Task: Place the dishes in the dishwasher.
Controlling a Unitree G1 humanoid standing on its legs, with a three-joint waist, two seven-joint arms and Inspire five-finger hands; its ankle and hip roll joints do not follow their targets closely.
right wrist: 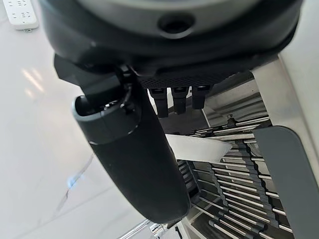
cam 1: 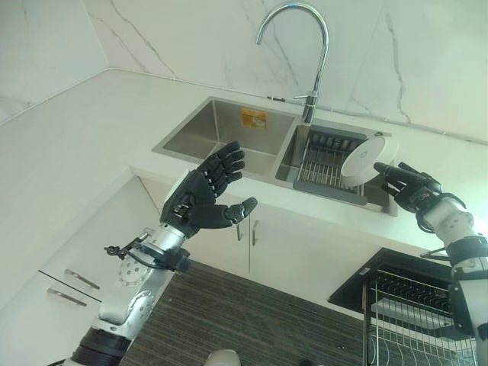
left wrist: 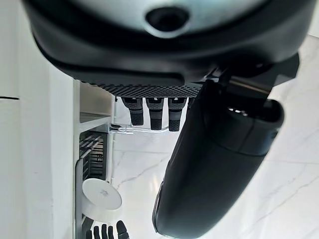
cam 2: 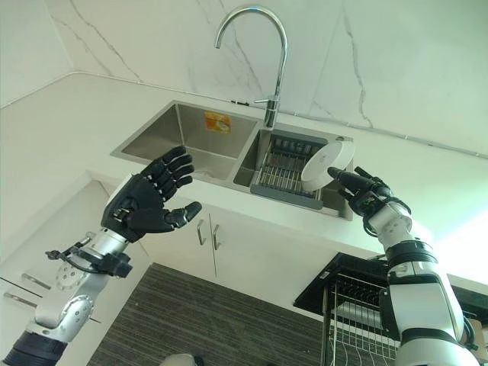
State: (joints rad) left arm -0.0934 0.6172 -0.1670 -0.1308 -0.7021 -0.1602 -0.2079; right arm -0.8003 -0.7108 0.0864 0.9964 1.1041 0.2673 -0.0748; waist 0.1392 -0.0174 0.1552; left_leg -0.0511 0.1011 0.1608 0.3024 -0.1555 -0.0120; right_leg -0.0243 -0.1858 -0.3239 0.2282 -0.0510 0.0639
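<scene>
A white plate (cam 1: 368,158) stands on edge in the dark dish rack (cam 1: 324,164) that sits in the right basin of the steel sink. My right hand (cam 1: 412,191) reaches it from the right, fingers straight. In the right wrist view the plate's rim (right wrist: 199,148) lies between the thumb (right wrist: 134,159) and the fingers, with no firm pinch showing. My left hand (cam 1: 200,200) is raised in front of the left basin (cam 1: 213,130), open with spread fingers and holding nothing. The dishwasher's pulled-out wire rack (cam 1: 412,305) is at the lower right, below the counter.
A tall curved faucet (cam 1: 313,46) rises behind the sink between the basins. White counter and marble wall surround the sink. Cabinet doors with handles (cam 1: 240,229) run under the counter, with drawers (cam 1: 76,278) to the left. Dark striped floor lies below.
</scene>
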